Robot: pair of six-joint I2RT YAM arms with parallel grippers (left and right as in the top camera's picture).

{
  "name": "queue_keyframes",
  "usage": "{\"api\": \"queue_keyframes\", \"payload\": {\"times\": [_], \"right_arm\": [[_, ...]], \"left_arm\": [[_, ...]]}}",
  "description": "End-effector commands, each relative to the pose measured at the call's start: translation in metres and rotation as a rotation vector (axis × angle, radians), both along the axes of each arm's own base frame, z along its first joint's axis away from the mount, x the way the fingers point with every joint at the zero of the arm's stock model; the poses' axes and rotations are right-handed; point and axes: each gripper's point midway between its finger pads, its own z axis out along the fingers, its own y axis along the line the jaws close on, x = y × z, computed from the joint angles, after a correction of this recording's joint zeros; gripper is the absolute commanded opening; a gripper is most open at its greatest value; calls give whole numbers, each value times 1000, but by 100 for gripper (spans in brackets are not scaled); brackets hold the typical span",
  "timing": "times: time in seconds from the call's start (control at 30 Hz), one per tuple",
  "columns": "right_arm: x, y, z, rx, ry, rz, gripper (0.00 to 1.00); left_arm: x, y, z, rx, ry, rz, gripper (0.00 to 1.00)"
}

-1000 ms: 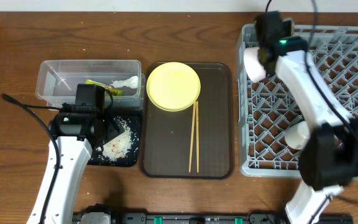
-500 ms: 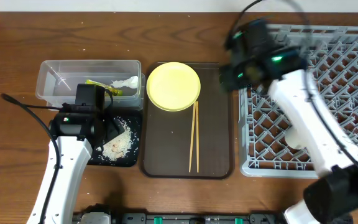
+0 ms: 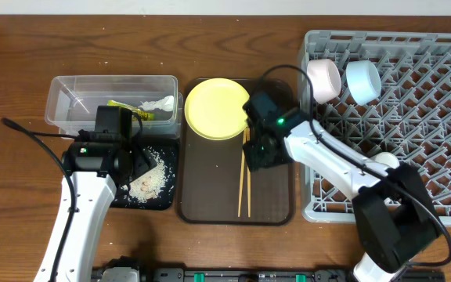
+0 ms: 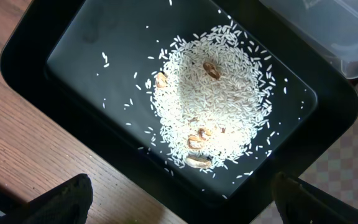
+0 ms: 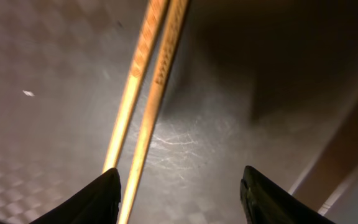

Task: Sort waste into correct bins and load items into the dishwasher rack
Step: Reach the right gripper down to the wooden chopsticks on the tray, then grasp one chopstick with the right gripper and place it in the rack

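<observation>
Wooden chopsticks [image 3: 243, 180] lie side by side on brown tray [image 3: 276, 196], long axis far-to-near, far tips just beside plate [image 3: 218, 108]. R gripper [image 3: 258, 153] sits over their far end, fingers [image 5: 98, 199] spread, sticks closer to one finger. Bare tray to the right, then rack [image 3: 445, 117] wall. L gripper [image 4: 179, 208] spread over rice [image 4: 213, 106] in black tray [image 4: 30, 56].
</observation>
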Motion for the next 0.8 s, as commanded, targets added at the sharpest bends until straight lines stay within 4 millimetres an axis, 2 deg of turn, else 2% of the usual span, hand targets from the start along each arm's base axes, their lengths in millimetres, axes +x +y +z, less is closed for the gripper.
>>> {"api": "queue_keyframes", "payload": {"times": [0.0,0.27,0.4,0.53,0.7,0.77], "right_arm": [[-7,3,-13,-15,6,-32,59],[-21,18,-38,-25,12,10,57],[-24,7,-50,-113,13,-52,52],[-27,-1,-56,-157,26,-95,39],[-28,-2,-56,-163,29,-98,40],[-30,-4,-56,-170,37,-98,35]], "left_arm": [[-3,2,-1,4,3,14,95],[-3,2,-1,4,3,14,95],[-3,2,-1,4,3,14,95],[-3,2,-1,4,3,14,95],[-3,2,-1,4,3,14,95],[-3,2,-1,4,3,14,95]]}}
